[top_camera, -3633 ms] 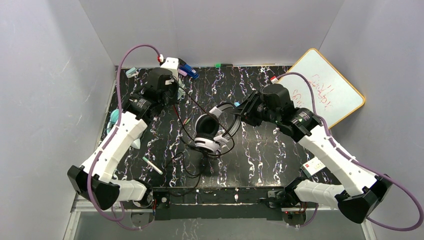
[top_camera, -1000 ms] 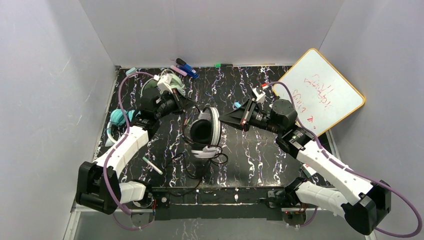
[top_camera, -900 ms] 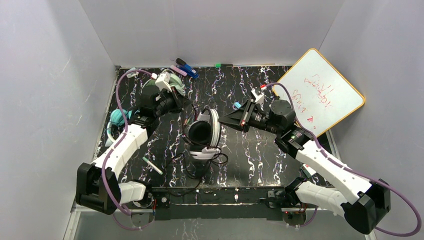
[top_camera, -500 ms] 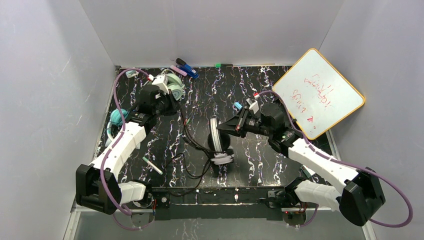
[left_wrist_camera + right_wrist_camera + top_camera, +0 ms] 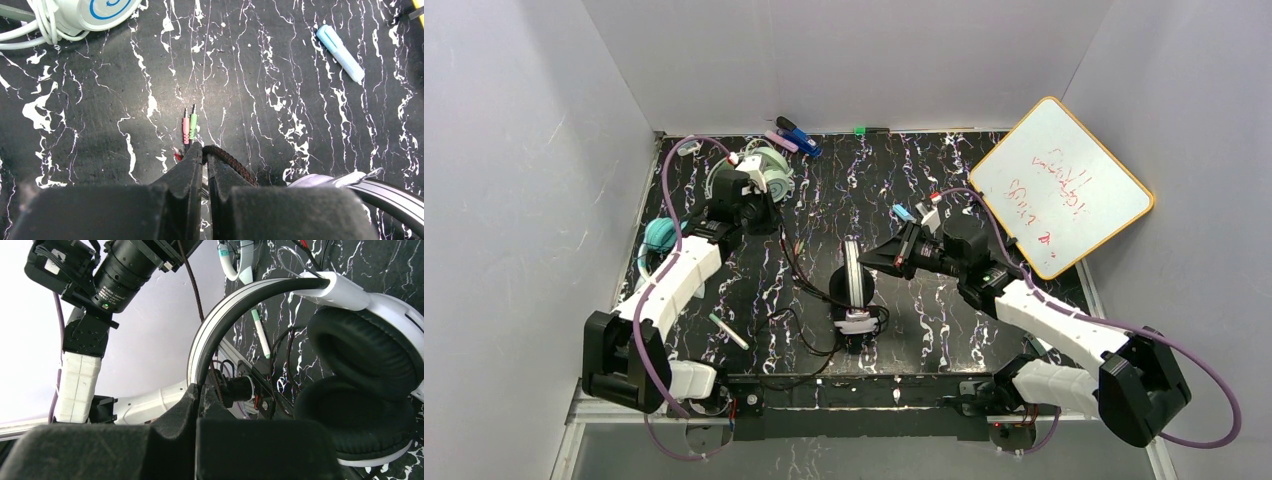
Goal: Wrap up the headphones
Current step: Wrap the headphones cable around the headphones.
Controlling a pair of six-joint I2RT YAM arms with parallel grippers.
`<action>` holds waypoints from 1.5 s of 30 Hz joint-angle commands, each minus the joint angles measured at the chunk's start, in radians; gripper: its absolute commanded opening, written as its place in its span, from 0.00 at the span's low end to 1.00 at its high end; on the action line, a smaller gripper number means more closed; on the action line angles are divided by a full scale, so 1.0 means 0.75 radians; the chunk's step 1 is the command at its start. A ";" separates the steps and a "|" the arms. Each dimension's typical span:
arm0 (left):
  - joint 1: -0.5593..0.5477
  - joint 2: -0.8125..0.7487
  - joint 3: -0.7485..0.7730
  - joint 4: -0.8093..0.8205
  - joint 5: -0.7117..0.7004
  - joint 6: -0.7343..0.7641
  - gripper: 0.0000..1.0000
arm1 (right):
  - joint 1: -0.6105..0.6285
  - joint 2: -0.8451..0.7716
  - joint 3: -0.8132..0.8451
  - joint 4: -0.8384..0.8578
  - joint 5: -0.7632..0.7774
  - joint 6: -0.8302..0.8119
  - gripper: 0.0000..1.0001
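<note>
Since a second ago the right gripper (image 5: 871, 258) has carried the black-and-white headset (image 5: 852, 292) from table centre toward the near edge and a bit right. It has also turned it, so the band now shows edge-on from the top view. The left gripper (image 5: 761, 214) has pulled back toward the left, ending just beside the mint-green headset (image 5: 770, 176). The thin black cable (image 5: 227, 159) now spans a longer run between the two arms, with slack loops on the table under the headset. My read: mid-wrap, cable drawn out for another turn round the band, wrap not finished. Left jaws are clenched on the braided cable partway along it. The pink and green plugs (image 5: 189, 128) lie on the table just past the fingertips, clear of them. Right jaws are clamped on the headset band (image 5: 235, 310) near its middle. The two black ear cushions (image 5: 367, 352) hang to the side of the grip, lifted off the table. The cable crosses in front of the band in the right wrist view, and I cannot tell if it touches it. The teal headset (image 5: 660, 238) sits at the left edge, untouched by either arm.
</note>
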 commanded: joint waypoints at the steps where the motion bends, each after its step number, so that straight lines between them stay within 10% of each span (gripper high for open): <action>1: 0.008 0.039 0.053 0.019 0.036 0.043 0.00 | -0.029 -0.073 -0.044 0.002 0.021 -0.055 0.01; 19: -0.288 0.379 0.332 0.077 0.006 0.067 0.00 | -0.106 -0.342 0.156 -0.963 0.351 -0.553 0.12; 29: -0.462 0.503 0.419 0.087 -0.053 0.076 0.00 | -0.107 -0.296 0.417 -1.451 0.627 -0.738 0.52; 35: -0.516 0.572 0.464 0.094 -0.056 0.085 0.00 | -0.105 -0.257 0.514 -1.572 0.760 -0.748 0.71; 45: -0.563 0.666 0.496 0.119 0.029 0.069 0.00 | -0.106 -0.202 0.661 -1.533 0.847 -0.793 0.77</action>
